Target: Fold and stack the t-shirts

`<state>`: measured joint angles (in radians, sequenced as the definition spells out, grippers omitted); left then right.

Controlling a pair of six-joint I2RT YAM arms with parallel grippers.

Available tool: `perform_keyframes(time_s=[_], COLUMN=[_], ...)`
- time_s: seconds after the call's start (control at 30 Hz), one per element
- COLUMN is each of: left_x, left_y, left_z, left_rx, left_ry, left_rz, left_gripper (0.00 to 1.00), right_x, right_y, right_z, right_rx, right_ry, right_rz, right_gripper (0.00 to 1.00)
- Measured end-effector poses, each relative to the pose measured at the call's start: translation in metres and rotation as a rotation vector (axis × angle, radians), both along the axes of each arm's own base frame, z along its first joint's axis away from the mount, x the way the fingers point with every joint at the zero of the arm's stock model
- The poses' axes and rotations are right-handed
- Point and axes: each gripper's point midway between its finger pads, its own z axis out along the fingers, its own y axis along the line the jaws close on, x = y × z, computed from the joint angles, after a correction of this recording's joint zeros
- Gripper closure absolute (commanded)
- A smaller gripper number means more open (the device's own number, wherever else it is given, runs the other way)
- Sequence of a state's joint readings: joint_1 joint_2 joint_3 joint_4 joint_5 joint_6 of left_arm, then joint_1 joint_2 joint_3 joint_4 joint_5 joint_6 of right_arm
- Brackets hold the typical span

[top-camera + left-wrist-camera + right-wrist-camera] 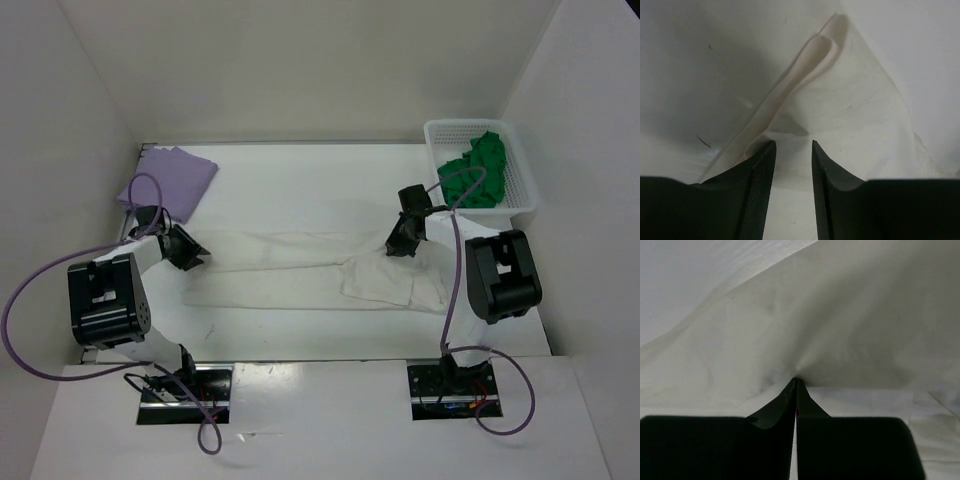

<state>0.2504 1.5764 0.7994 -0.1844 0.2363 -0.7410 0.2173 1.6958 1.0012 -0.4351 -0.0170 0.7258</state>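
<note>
The cream t-shirt (300, 270) lies spread in a long band across the middle of the table, with its right end doubled over. My right gripper (400, 246) is over that right end, and in the right wrist view it (796, 380) is shut, with the cream t-shirt (790, 325) puckering into its tips. My left gripper (195, 251) hangs at the shirt's left end. Its jaws (793, 145) stand open above a raised fold of the cream t-shirt (805, 65), and nothing is held between them. The lavender t-shirt (170, 174) lies folded at the back left. The green t-shirt (476, 170) is bunched in the basket.
A white mesh basket (525, 180) stands at the back right corner, close behind the right arm. White walls enclose the table on the left, back and right. Both arm bases and their cables sit along the near edge.
</note>
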Motion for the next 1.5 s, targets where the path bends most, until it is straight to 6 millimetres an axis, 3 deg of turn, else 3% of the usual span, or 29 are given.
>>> perform_keyframes(time_s=[0.07,0.13,0.23,0.33,0.43,0.53,0.63,0.77,0.83,0.93,1.0,1.03,1.1,1.13,1.2,1.27,1.33,1.5], left_x=[-0.007,-0.01,-0.019,-0.032,-0.034,-0.036,-0.044,-0.057,-0.061,-0.063,-0.058,-0.053,-0.044,-0.04,-0.036,-0.035,-0.034,-0.031], left_y=[0.005,0.006,0.007,0.002,-0.01,-0.027,-0.036,-0.042,-0.045,-0.052,-0.055,-0.056,-0.055,-0.054,-0.054,-0.056,-0.06,-0.065], left_z=[-0.006,-0.006,-0.003,0.007,0.035,0.06,0.073,0.081,0.081,0.083,0.092,0.099,0.109,0.111,0.111,0.106,0.101,0.095], left_rx=[-0.044,-0.093,-0.144,-0.157,-0.139,-0.123,-0.122,-0.123,-0.122,-0.115,-0.101,-0.093,-0.082,-0.078,-0.076,-0.079,-0.084,-0.086], left_ry=[0.015,0.002,-0.003,-0.002,-0.064,-0.128,-0.149,-0.152,-0.146,-0.142,-0.165,-0.19,-0.227,-0.242,-0.25,-0.235,-0.222,-0.21], left_rz=[0.034,0.051,0.077,0.08,0.031,-0.033,-0.068,-0.082,-0.102,-0.144,-0.172,-0.184,-0.189,-0.192,-0.195,-0.201,-0.211,-0.231], left_gripper=[0.55,0.55,0.55,0.55,0.55,0.55,0.54,0.57,0.62,0.62,0.59,0.57,0.57,0.57,0.57,0.57,0.57,0.56], right_x=[-0.002,0.008,0.042,0.101,0.182,0.251,0.291,0.282,0.275,0.262,0.242,0.226,0.184,0.156,0.104,0.071,0.067,0.096], right_y=[0.005,0.009,0.027,0.057,0.095,0.128,0.152,0.158,0.158,0.162,0.169,0.174,0.185,0.189,0.192,0.183,0.159,0.07], right_z=[-0.013,-0.014,-0.013,-0.012,-0.004,0.007,0.027,0.046,0.066,0.118,0.163,0.186,0.214,0.22,0.218,0.195,0.159,0.06], right_rx=[0.016,0.029,0.071,0.102,0.136,0.154,0.187,0.192,0.179,0.168,0.17,0.176,0.204,0.227,0.276,0.294,0.273,0.152], right_ry=[0.04,0.042,0.029,-0.007,-0.122,-0.241,-0.369,-0.367,-0.374,-0.427,-0.468,-0.488,-0.503,-0.499,-0.465,-0.398,-0.33,-0.155], right_rz=[0.0,0.004,0.03,0.071,0.112,0.139,0.163,0.191,0.215,0.26,0.311,0.347,0.413,0.445,0.498,0.509,0.465,0.245], right_gripper=[0.97,0.97,0.98,0.98,0.99,0.99,0.95,0.89,0.77,0.64,0.59,0.61,0.8,0.94,1.0,1.0,1.0,1.0])
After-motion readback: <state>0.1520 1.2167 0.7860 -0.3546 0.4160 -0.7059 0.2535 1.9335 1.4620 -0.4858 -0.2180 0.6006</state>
